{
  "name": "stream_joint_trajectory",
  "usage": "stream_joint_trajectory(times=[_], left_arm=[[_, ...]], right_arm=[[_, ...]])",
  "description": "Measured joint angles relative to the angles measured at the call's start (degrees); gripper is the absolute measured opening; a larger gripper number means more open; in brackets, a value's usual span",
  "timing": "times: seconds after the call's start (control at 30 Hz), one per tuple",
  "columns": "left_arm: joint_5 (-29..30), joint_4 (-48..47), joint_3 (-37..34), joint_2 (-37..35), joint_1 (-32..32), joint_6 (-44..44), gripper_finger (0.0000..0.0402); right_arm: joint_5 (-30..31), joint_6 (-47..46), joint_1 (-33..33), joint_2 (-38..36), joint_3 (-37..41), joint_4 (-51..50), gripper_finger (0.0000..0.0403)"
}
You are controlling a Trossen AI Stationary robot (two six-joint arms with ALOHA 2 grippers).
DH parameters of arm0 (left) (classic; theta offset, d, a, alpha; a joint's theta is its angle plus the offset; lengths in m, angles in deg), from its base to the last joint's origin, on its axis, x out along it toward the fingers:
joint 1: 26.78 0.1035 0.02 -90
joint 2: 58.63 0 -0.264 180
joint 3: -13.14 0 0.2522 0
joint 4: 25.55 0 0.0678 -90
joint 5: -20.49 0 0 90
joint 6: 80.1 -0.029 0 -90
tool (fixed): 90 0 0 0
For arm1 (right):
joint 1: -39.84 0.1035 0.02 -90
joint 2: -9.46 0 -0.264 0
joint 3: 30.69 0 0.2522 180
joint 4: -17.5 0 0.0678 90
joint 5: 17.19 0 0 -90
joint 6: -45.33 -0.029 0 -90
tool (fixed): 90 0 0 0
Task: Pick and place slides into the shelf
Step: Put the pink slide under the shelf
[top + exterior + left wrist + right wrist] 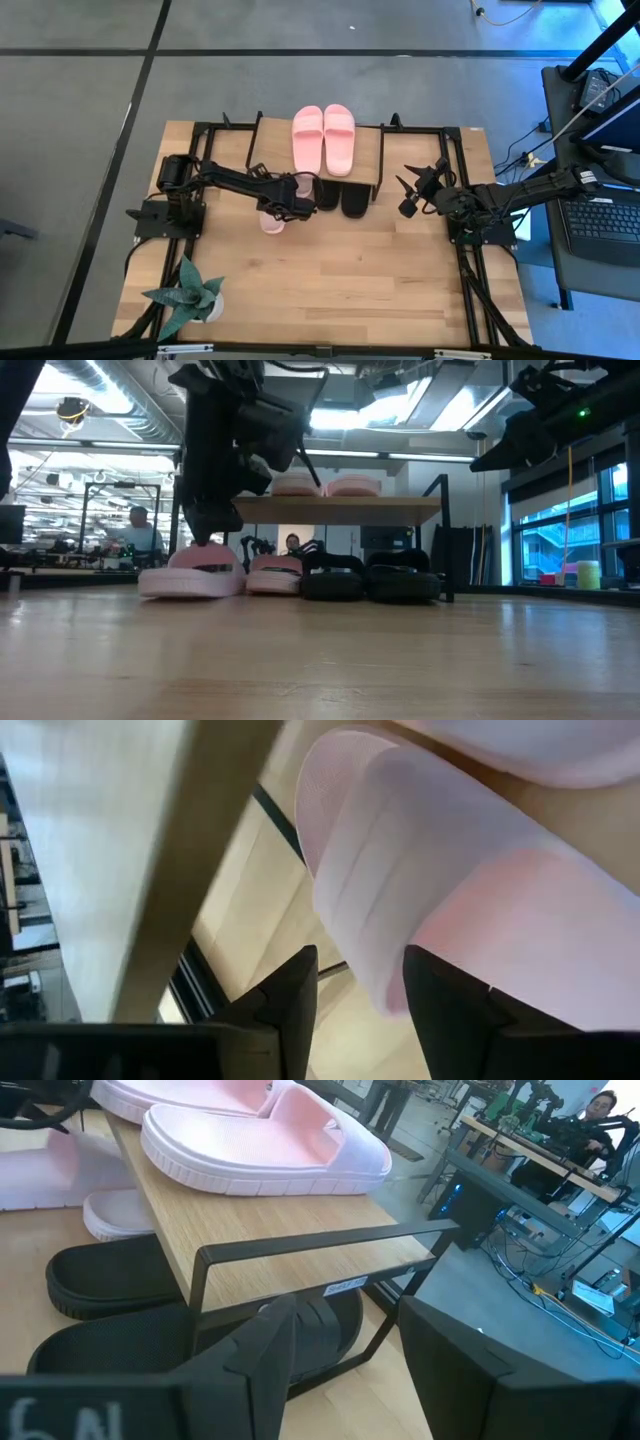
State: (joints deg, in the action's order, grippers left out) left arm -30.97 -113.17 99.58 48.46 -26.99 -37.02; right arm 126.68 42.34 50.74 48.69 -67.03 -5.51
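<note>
The shelf (380,165) stands at the table's far side; one light pink pair (323,138) lies on its wooden top board (340,510). The black pair (365,576) sits on the table under that board. The second pink pair is to their left: one slide (275,573) is by the black ones, the other (195,575) is nearer the left, flat on the table. My left gripper (360,1010) is open, pointing down onto that slide. My right gripper (345,1350) hangs open in the air right of the shelf (410,190). My left gripper comes from above, pointing down at the strap (385,970) of the leftmost pink slide. The strap's edge lies in the gap against one finger (440,1010); the other finger (295,1000) stands clear of it. The slide rests flat on the table.
A potted plant (185,295) stands at the table's near left corner. A laptop (600,215) and cables lie beyond the right edge. Bare table (340,280) stretches in front of the shelf. People sit in the room behind (135,525).
</note>
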Motion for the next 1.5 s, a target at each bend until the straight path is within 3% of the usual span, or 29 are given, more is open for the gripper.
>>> stream_joint_trajectory(times=[0.17,0.4,0.73,0.93,1.1,1.5], left_arm=[[-0.7,-0.7,1.4,0.0,-1.5,-0.5,0.0141],[-6.6,-0.7,3.4,0.0,-4.7,-2.4,0.0141],[-10.6,-0.2,3.4,0.0,-18.0,-9.1,0.0141],[-10.6,1.9,3.4,0.0,-27.2,-3.6,0.0141],[-7.3,6.4,3.1,0.0,-31.9,-0.8,0.0141],[-5.4,11.7,-4.7,0.0,-31.7,7.8,0.0141]], right_arm=[[0.0,0.0,0.0,0.0,0.0,0.0,0.0181],[0.0,0.0,0.0,0.0,0.0,0.0,0.0181],[-0.1,0.0,0.0,0.0,0.0,0.0,0.0181],[-0.1,0.1,0.0,0.0,0.0,0.0,0.0181],[-0.2,0.0,0.0,0.0,0.0,0.0,0.0181],[-3.1,-1.2,0.0,0.0,0.0,0.0,0.0181]])
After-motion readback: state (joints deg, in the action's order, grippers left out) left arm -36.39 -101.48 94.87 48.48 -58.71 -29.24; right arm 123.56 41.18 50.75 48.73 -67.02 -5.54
